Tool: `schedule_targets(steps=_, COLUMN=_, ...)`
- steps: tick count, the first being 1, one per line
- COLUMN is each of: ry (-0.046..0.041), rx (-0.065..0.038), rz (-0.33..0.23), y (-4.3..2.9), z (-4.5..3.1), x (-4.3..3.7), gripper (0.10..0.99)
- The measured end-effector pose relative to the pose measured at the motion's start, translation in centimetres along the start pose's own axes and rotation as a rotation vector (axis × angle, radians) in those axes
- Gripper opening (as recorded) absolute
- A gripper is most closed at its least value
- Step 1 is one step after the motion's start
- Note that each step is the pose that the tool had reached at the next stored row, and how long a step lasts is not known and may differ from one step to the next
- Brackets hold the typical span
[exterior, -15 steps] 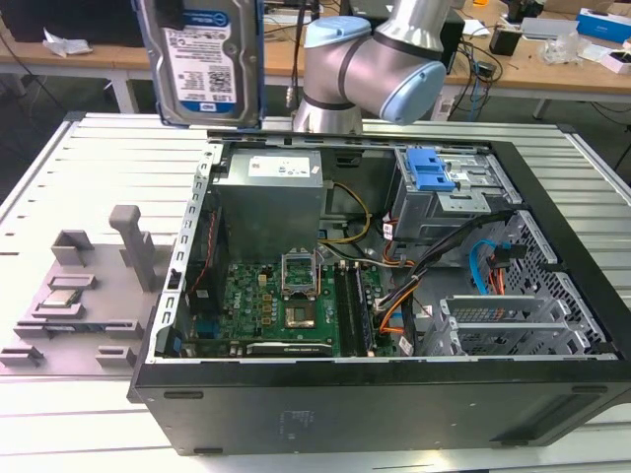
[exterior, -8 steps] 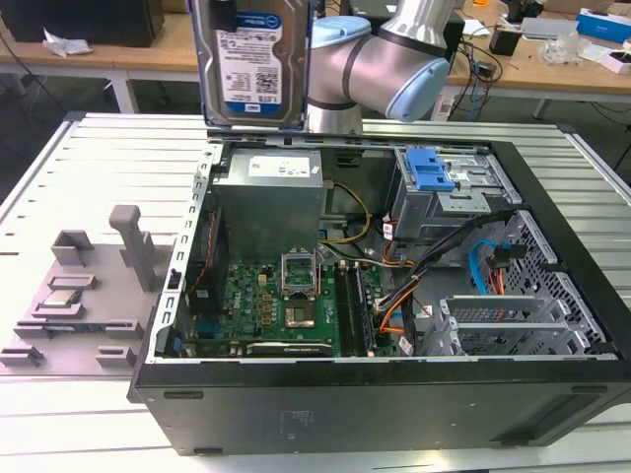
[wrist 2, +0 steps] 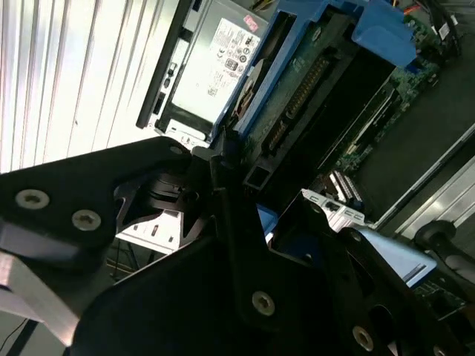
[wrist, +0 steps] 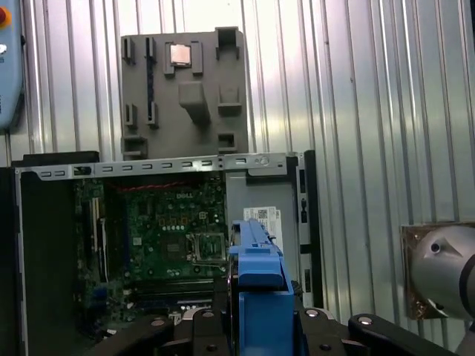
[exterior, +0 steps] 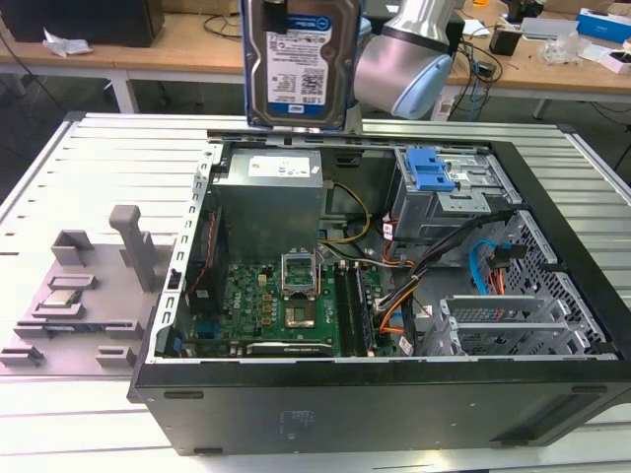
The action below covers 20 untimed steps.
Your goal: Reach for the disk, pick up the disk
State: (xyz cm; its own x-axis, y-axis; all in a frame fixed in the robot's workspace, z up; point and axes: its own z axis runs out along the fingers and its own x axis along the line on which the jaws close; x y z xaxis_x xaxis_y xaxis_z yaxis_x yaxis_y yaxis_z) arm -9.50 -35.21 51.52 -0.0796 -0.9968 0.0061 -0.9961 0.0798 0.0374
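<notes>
Disk, framed in its blue bracket, hangs upright in the air over the far side of the open computer case, its label facing the exterior view. In the first wrist view we see the tool clamped on the bracket, black fingers pressed against the blue plastic. The grey arm stands just to the exterior view's right of the disk. Below, the green circuit board lies exposed inside the case. On the ribbed bench, a grey tray carries a small square chip.
</notes>
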Motion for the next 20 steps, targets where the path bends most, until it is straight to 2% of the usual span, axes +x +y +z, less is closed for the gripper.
schedule_targets(steps=8, ry=-0.0001, rx=0.000, rz=0.000, y=-3.36, z=-0.12, x=-0.35, gripper=0.369)
schedule_targets(steps=9, ry=0.0000, rx=0.000, rz=0.000, y=-3.58, z=-0.14, x=-0.38, gripper=0.369)
schedule_targets(steps=13, ry=0.0001, rx=0.000, rz=0.000, y=-5.74, z=-0.22, x=-0.64, gripper=0.369)
schedule_targets(steps=20, ry=-0.0001, rx=0.000, rz=0.000, y=-5.96, z=-0.23, x=-0.66, gripper=0.369)
